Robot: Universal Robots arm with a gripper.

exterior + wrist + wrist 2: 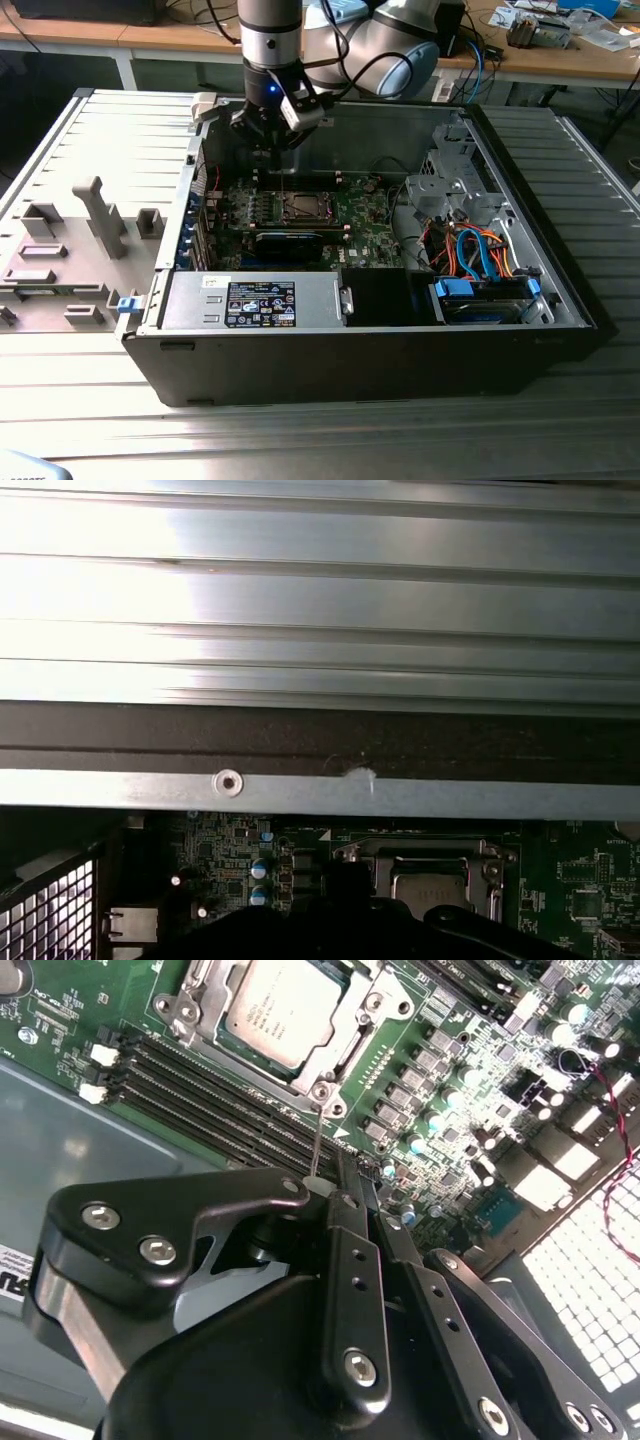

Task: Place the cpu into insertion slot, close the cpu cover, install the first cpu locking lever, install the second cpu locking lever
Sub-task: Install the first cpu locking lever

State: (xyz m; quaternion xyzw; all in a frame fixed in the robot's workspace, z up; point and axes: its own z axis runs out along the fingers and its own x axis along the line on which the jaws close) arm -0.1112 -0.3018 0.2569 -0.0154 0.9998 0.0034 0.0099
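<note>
In the exterior view, the pincer is seen hovering above the open computer case, with the cpu lying at about five o'clock from it. The cpu is seated in its socket, framed by the closed cpu cover. The pincer is closed on nothing.

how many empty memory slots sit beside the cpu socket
4 long black memory slots, lying parallel in one bank alongside the socket holding the cpu, between it and the gripper. Others may be hidden.
</note>
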